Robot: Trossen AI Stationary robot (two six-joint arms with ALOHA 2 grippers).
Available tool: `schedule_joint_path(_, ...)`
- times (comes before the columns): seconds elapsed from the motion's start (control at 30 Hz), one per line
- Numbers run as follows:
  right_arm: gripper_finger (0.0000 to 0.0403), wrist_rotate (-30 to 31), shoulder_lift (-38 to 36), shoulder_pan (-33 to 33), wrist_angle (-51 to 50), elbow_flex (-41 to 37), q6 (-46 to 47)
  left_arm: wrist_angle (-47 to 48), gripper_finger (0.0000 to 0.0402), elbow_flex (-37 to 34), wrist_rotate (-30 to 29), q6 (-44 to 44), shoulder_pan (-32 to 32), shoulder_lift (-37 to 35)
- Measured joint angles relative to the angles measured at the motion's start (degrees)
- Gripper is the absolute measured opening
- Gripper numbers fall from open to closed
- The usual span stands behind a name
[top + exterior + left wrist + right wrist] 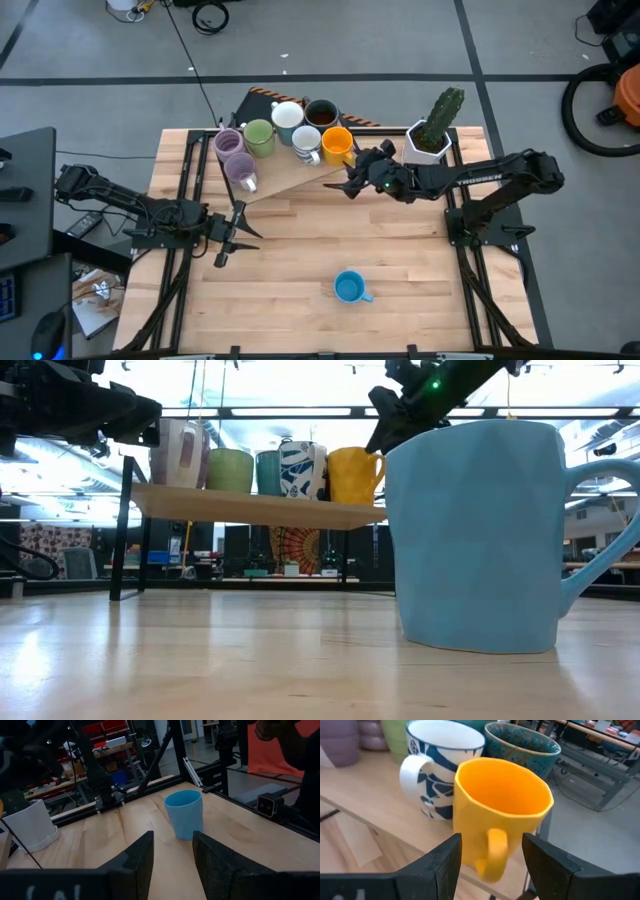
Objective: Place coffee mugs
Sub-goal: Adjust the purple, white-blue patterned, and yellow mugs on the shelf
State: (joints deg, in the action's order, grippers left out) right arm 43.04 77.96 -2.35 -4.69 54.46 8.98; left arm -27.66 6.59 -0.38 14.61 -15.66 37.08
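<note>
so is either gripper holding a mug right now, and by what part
Nothing is held. The right gripper is open, its fingers either side of the orange mug handle on the shelf. The left gripper is mostly closed over the table.

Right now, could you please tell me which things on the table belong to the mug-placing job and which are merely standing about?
Job:
- blue ceramic mug, alone on the table
- orange ceramic mug on the wooden shelf, right gripper open beside it
- two purple mugs, green mug, shelved

Standing about:
- white faceted cactus pot
- left gripper, waiting, mostly closed
</note>
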Motion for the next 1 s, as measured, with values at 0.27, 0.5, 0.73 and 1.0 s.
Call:
schedule_joint_path(0.27, 0.0214, -1.07, 3.54, -2.11, 2.49, 0.00, -0.11, -0.19, 0.0141, -0.02, 0.00, -0.02, 0.02, 0.00)
schedule_joint_path(0.5, 0.0214, -1.41, 4.52, -3.63, 3.05, 0.00, 0.51, -0.02, 0.0141, -0.02, 0.00, -0.02, 0.07, 0.02)
schedule_joint_path(0.73, 0.0214, -1.13, 4.54, -4.18, 3.72, 0.00, 0.02, 0.02, 0.0141, -0.02, 0.00, -0.03, 0.07, 0.01)
schedule_joint_path(1.0, 0.0214, -1.97, 4.54, -4.99, 3.93, 0.02, -0.14, 0.00, 0.0141, -0.02, 0.00, -0.04, 0.07, 0.00)
